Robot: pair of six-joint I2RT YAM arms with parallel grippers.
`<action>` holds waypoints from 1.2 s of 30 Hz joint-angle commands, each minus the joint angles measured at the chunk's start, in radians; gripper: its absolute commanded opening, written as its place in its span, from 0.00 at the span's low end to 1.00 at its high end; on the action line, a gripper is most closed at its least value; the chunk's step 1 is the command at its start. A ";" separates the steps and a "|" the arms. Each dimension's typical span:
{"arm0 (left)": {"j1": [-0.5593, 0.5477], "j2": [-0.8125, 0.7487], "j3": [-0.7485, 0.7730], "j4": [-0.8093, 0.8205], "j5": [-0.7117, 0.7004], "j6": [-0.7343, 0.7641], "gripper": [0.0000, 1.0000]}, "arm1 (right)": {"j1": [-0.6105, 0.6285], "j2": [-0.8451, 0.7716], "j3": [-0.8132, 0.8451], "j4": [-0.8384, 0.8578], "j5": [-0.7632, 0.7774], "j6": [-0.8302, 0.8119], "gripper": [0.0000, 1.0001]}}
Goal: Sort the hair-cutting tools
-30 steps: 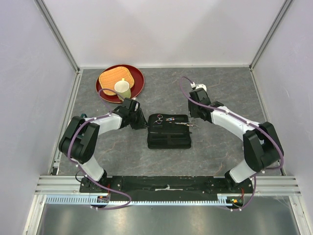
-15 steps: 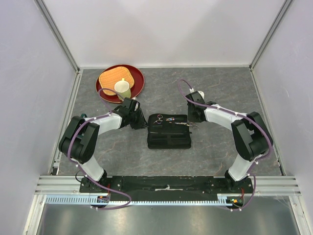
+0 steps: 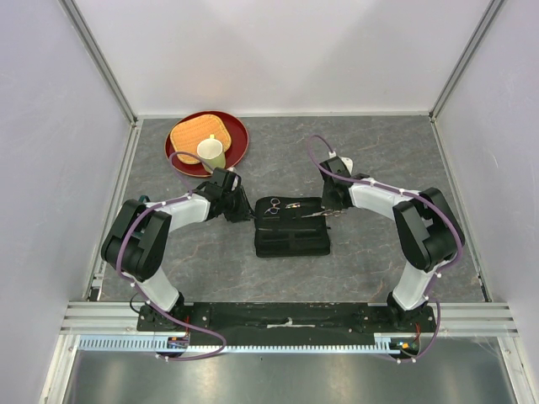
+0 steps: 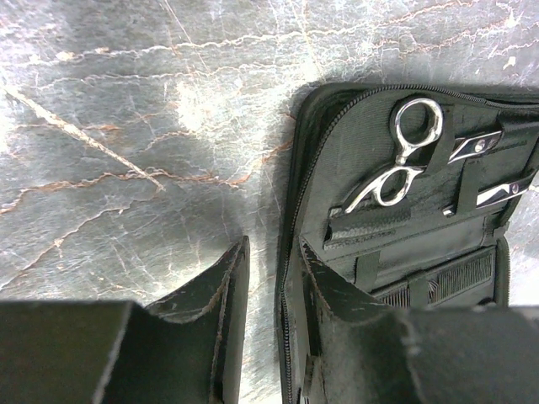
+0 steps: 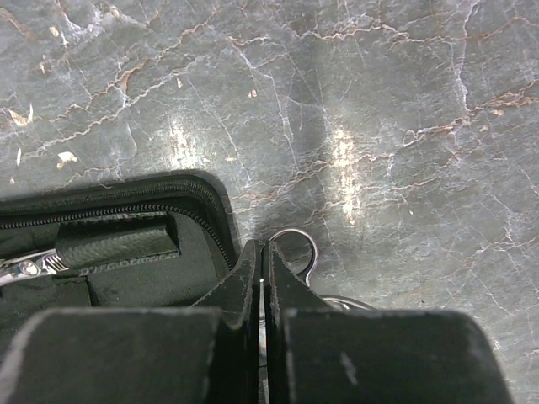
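Note:
The black zip case (image 3: 290,236) lies open in the middle of the table. One pair of silver scissors (image 4: 404,156) sits strapped inside its upper left part, with comb teeth (image 4: 446,282) showing in a pocket below. A second pair of scissors (image 3: 318,214) lies across the case's right edge; its finger ring (image 5: 296,247) sticks out past the tips of my right gripper (image 5: 263,250), which is shut on the handle. My left gripper (image 4: 274,273) straddles the case's left zip wall (image 4: 295,252), with a lit gap on the outer side.
A red round tray (image 3: 240,139) at the back left carries a woven mat (image 3: 192,135) and a pale cup (image 3: 210,151). White walls and metal rails close in the grey marbled table on three sides.
My right gripper has moved in to the case's right edge and closed on the scissors' handle. The left arm and the case have stayed still.

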 commanded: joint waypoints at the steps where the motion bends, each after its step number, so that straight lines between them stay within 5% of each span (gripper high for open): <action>1: -0.005 -0.003 0.017 0.034 0.014 0.011 0.34 | 0.000 -0.014 0.005 0.022 -0.006 0.042 0.00; 12: -0.008 -0.003 -0.018 0.065 0.049 -0.018 0.34 | 0.003 -0.106 -0.170 0.162 0.005 0.274 0.00; 36: -0.049 0.027 -0.036 0.117 0.098 -0.059 0.31 | 0.127 -0.126 -0.144 0.200 0.091 0.343 0.00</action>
